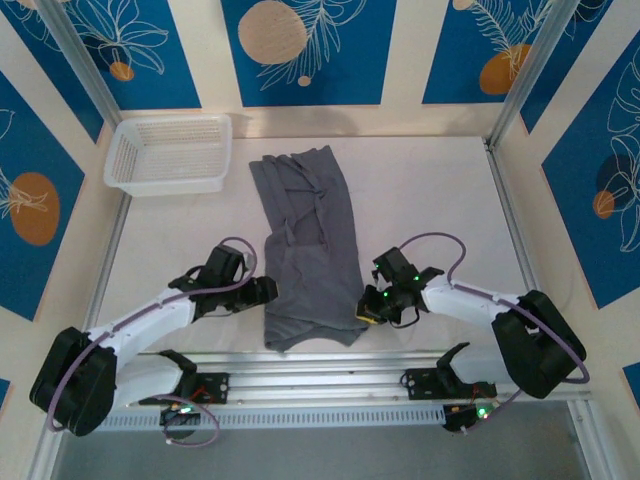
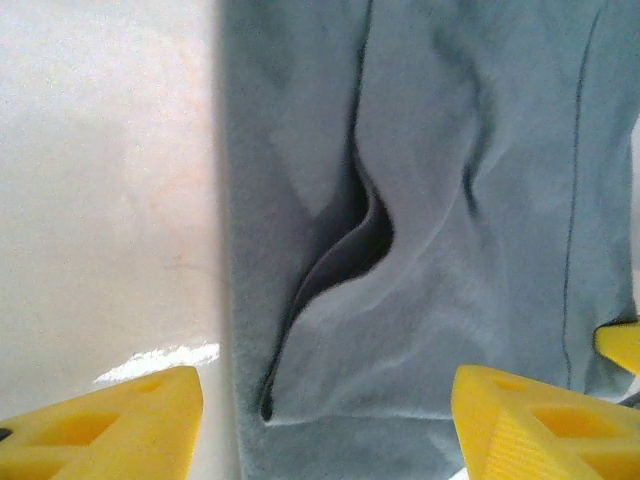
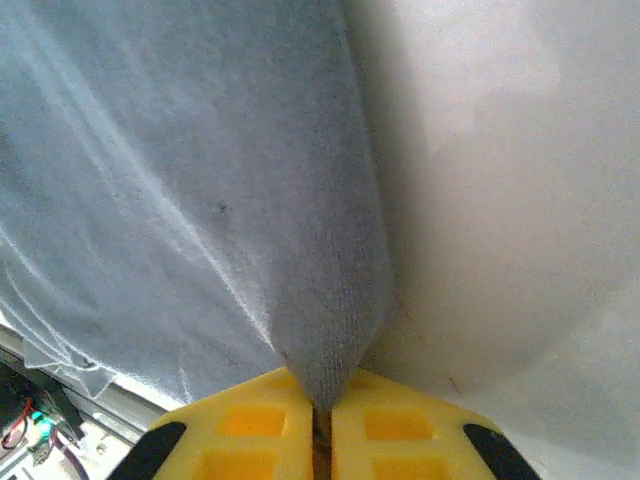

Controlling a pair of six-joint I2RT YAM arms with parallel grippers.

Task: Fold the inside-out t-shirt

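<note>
Smooth white table [image 1: 430,190], soft grey t-shirt [image 1: 310,240] (creased lengthwise), right fingers [image 3: 250,430] pinching its edge, left fingers [image 2: 110,425] apart

The soft-fabric t-shirt [image 1: 305,240] is plain dark grey, the counter [image 1: 430,190] cream-white, and the plastic mesh basket [image 1: 168,156] white. The left claw [image 2: 325,385] and right claw [image 3: 322,405] are yellow. The wall panels [image 1: 345,70] are blue with white leaf outlines and orange discs.

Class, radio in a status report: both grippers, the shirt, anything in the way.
Right gripper shut on dark grey soft-fabric t-shirt, near-right edge. Left gripper open, straddling its left edge. White plastic mesh basket far left, apart from shirt.
</note>
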